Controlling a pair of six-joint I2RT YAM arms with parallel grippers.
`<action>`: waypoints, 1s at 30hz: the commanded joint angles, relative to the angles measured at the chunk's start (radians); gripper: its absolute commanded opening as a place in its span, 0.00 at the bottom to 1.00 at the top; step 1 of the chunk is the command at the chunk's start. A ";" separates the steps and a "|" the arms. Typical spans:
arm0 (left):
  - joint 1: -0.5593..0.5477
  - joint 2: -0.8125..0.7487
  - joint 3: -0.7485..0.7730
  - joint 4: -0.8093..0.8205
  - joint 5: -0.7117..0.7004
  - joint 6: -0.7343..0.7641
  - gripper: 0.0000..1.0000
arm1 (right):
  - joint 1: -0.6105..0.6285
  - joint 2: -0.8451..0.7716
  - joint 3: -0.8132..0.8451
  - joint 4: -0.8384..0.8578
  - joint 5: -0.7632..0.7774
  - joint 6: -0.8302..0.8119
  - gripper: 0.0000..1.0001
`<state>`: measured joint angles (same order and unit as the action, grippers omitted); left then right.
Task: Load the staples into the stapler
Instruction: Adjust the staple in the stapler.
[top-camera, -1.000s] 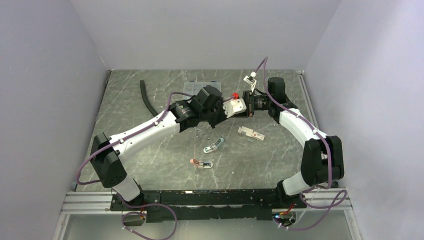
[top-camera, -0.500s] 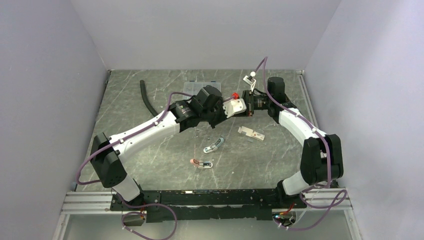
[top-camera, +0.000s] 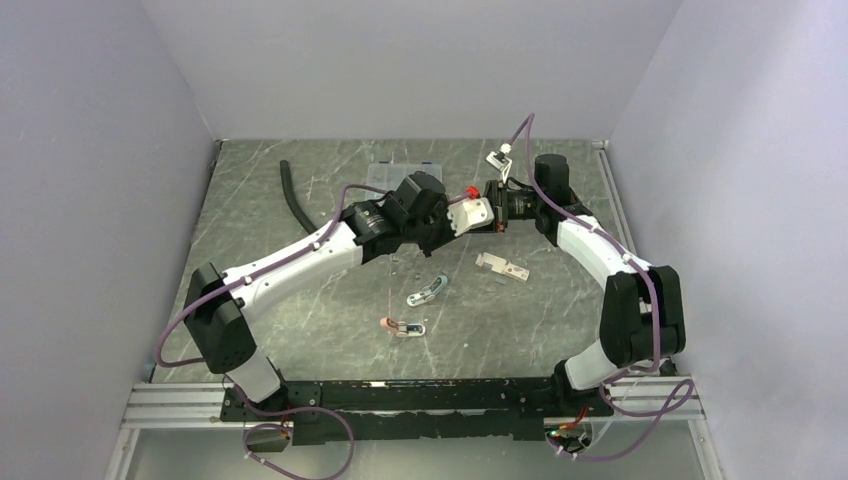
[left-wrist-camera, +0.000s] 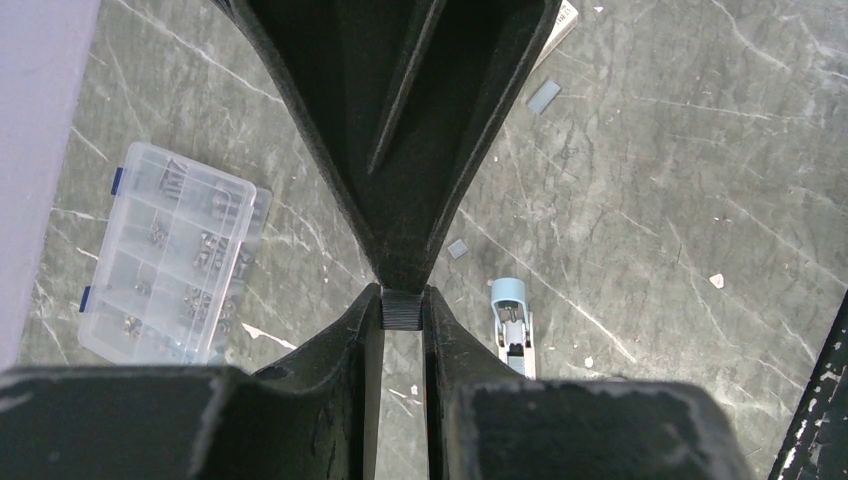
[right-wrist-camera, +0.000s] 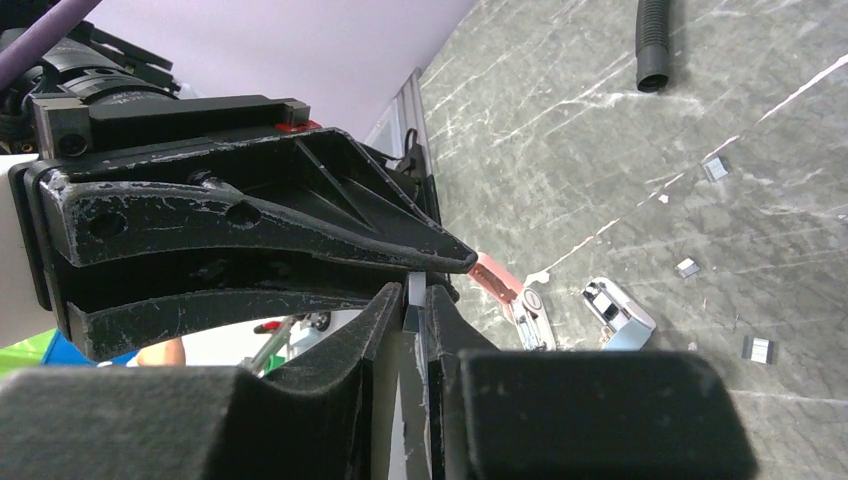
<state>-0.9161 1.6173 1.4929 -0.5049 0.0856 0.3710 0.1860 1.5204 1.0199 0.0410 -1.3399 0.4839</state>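
Both grippers meet in mid-air above the table's middle. My left gripper (left-wrist-camera: 403, 300) (top-camera: 441, 230) is shut on a short dark ribbed strip, the staples (left-wrist-camera: 403, 311). From the opposite side my right gripper (right-wrist-camera: 413, 300) (top-camera: 454, 221) pinches the same staples (right-wrist-camera: 414, 291), which show there as a thin grey edge between its fingers. Below on the table lie a pale blue stapler (top-camera: 428, 291) (left-wrist-camera: 512, 322) (right-wrist-camera: 617, 313) and a pink stapler (top-camera: 403, 326) (right-wrist-camera: 507, 290), both apart from the grippers.
A white carton (top-camera: 502, 267) lies right of the staplers. Small grey staple pieces (right-wrist-camera: 757, 348) (left-wrist-camera: 544, 97) are scattered on the table. A clear compartment box (left-wrist-camera: 170, 255) and a black hose (top-camera: 293, 197) lie toward the back left.
The right gripper's jaws have narrowed onto the strip. Both arms stay almost where they were, and the left grip is unchanged.
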 joint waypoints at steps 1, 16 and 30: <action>0.002 0.007 0.029 0.029 0.021 -0.008 0.13 | 0.004 -0.001 0.000 0.049 -0.010 0.011 0.16; 0.003 -0.012 0.026 0.022 0.016 -0.009 0.65 | -0.005 -0.024 -0.009 0.011 0.025 -0.029 0.07; 0.123 -0.256 -0.283 -0.189 0.290 0.219 0.95 | -0.132 -0.117 -0.016 -0.304 0.098 -0.357 0.05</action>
<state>-0.8379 1.4292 1.3216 -0.5758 0.2039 0.4831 0.0624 1.4696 0.9951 -0.1326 -1.2785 0.3046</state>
